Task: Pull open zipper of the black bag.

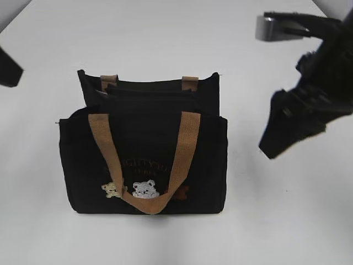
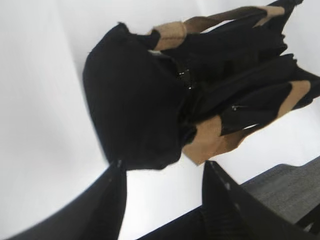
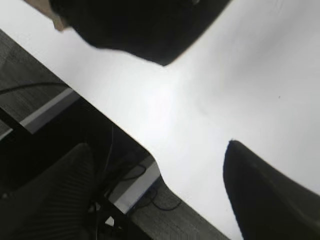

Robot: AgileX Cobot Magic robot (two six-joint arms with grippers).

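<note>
The black bag (image 1: 146,157) stands upright in the middle of the white table (image 1: 287,221), its tan handles hanging down the front and its top closed. In the left wrist view I see the black bag (image 2: 135,105) end-on, and a small silver bit of the zipper (image 2: 186,80) glints along its top seam. My left gripper (image 2: 164,175) is open just short of that end, with only bare table between its fingers. My right gripper (image 1: 276,138) hovers to the bag's right, clear of it. The right gripper (image 3: 157,145) is wide open and empty. Only the tip of my left gripper (image 1: 8,69) shows at the exterior view's left edge.
A grey metal block (image 1: 273,26) sits at the far right, part of my right arm. The table edge (image 3: 125,135) runs close under the right gripper, with floor and cables (image 3: 165,200) below. Dark floor (image 2: 285,185) also shows beyond the table in the left wrist view.
</note>
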